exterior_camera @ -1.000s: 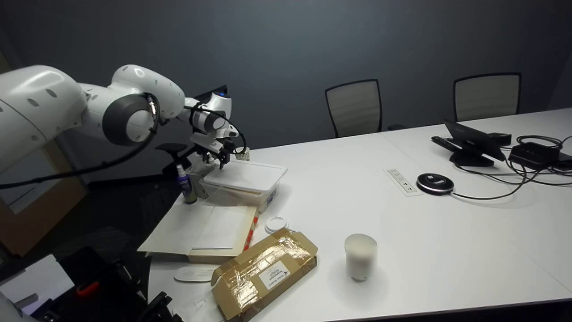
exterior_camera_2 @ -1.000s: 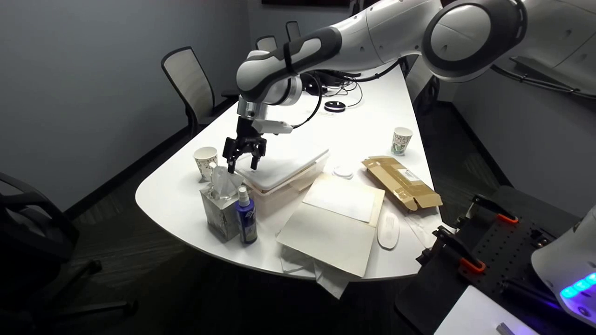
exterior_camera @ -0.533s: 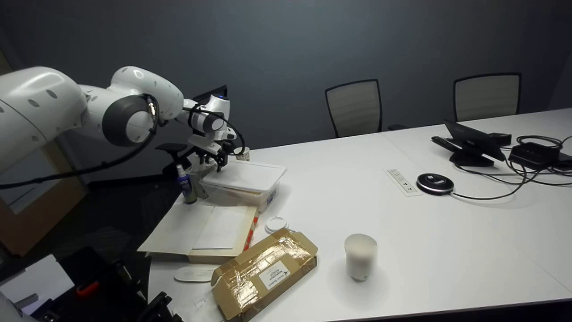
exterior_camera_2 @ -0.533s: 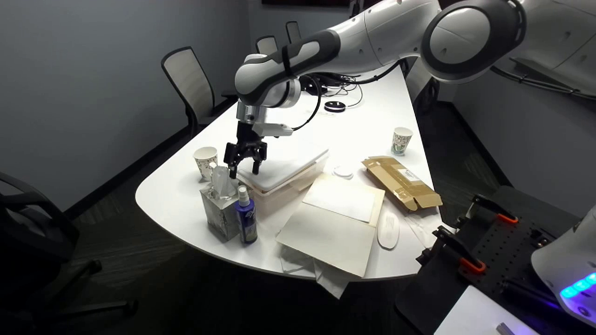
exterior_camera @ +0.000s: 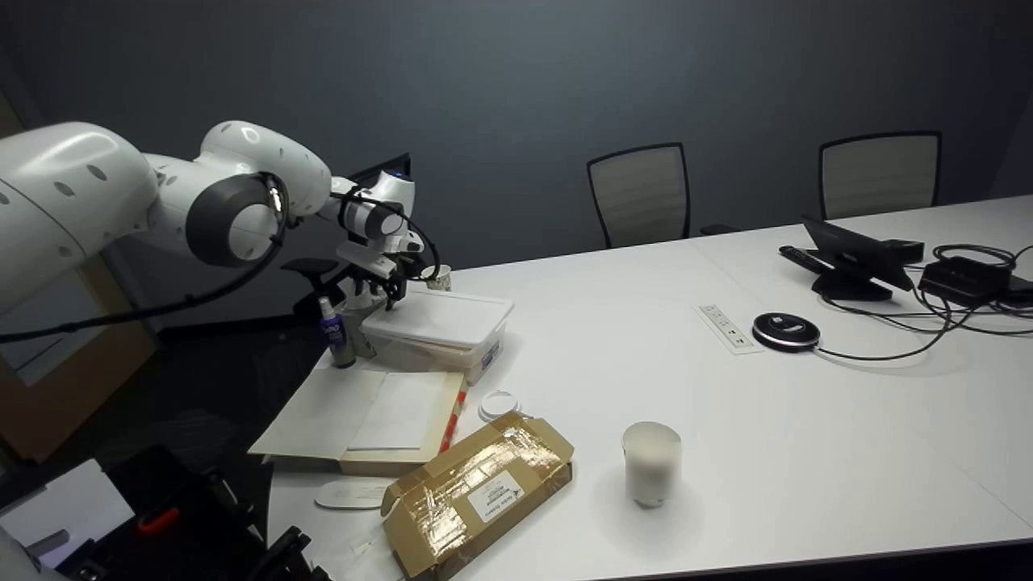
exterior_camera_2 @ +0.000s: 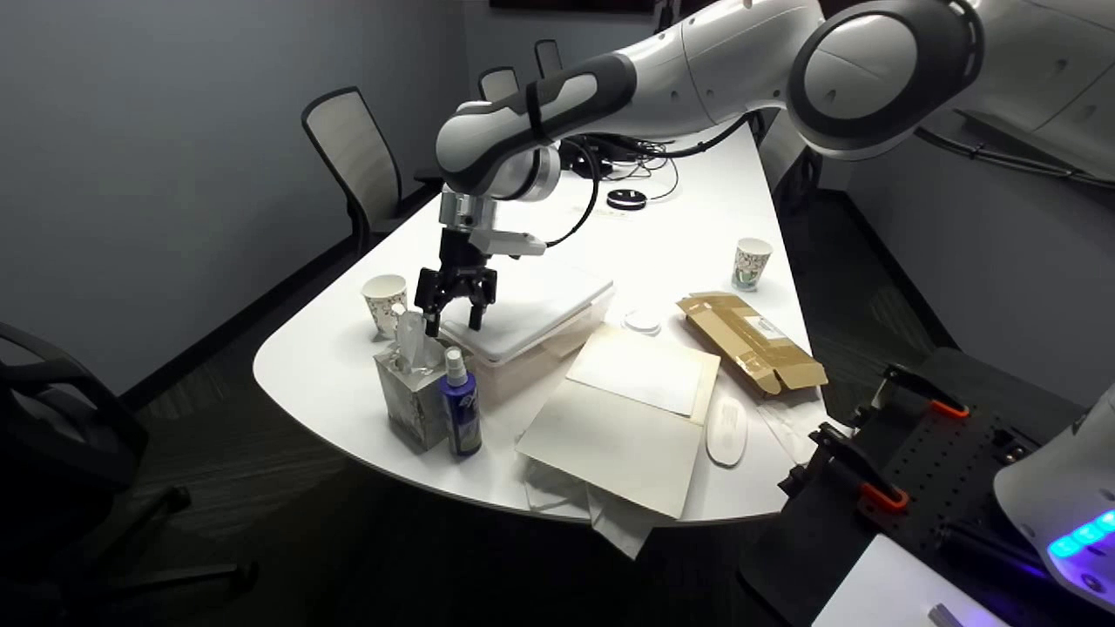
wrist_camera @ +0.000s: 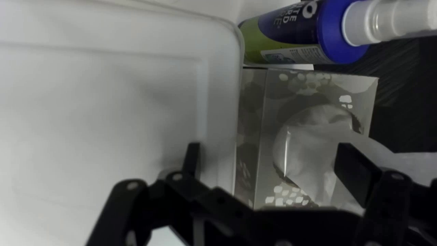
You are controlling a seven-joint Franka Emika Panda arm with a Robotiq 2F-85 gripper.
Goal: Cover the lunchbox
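Observation:
The lunchbox [exterior_camera: 481, 361] is a shallow, pale see-through box on the table, also in an exterior view [exterior_camera_2: 540, 355]. Its flat white lid [exterior_camera: 440, 316] lies on top, not quite flush; a strip shows under its edge on the folder side. The lid also shows in an exterior view [exterior_camera_2: 531, 309] and fills the left of the wrist view [wrist_camera: 112, 102]. My gripper [wrist_camera: 269, 157] is open and holds nothing. One finger [wrist_camera: 192, 159] is at the lid's end, seemingly touching it. The other is over the tissue box. The gripper shows in both exterior views [exterior_camera_2: 454, 324] [exterior_camera: 375, 295].
A tissue box [exterior_camera_2: 414, 396] and a blue spray bottle [exterior_camera_2: 462, 409] stand close to the lunchbox's end. A paper cup [exterior_camera_2: 385, 305] stands behind the tissue box. An open folder [exterior_camera: 363, 415], a cardboard packet [exterior_camera: 480, 496] and another cup [exterior_camera: 650, 464] are nearby.
My gripper has lowered slightly and shifted toward the tissue box. The lid has slid a little the same way on the lunchbox. The gripper stays open.

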